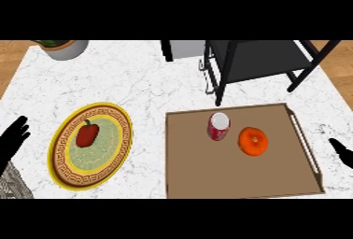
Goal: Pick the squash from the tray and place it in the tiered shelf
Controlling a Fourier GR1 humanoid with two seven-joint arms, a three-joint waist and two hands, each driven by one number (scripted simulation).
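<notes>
**Squash waits on the tray as my hands sit at the counter's edges**

On the white marble counter (138,84), the round orange squash (253,141) lies in the middle of the flat brown wooden tray (228,177), just right of a red-and-white can (219,126) standing upright beside it; the two look close but not touching. My right hand (341,153) shows only as dark fingers at the view's right edge, outside the tray's pale right rail, holding nothing; I cannot tell how far its fingers are spread. My left hand (14,135) rests open at the left edge, fingers straight and empty, beside the yellow patterned plate (69,177) bearing a red bell pepper (88,133).

The squash sits to the left of my right hand and a little farther from me, across the rail, so that hand is the nearer one. The pick has not begun. To do it well, I judge I should bring the right hand over the rail and come down on the squash from its right side, keeping clear of the can so it is not tipped. The black metal tiered shelf (255,60) stands just beyond the tray's far edge, so the carry should be short, lifted high enough to clear the tray's rim and the shelf's frame.
</notes>
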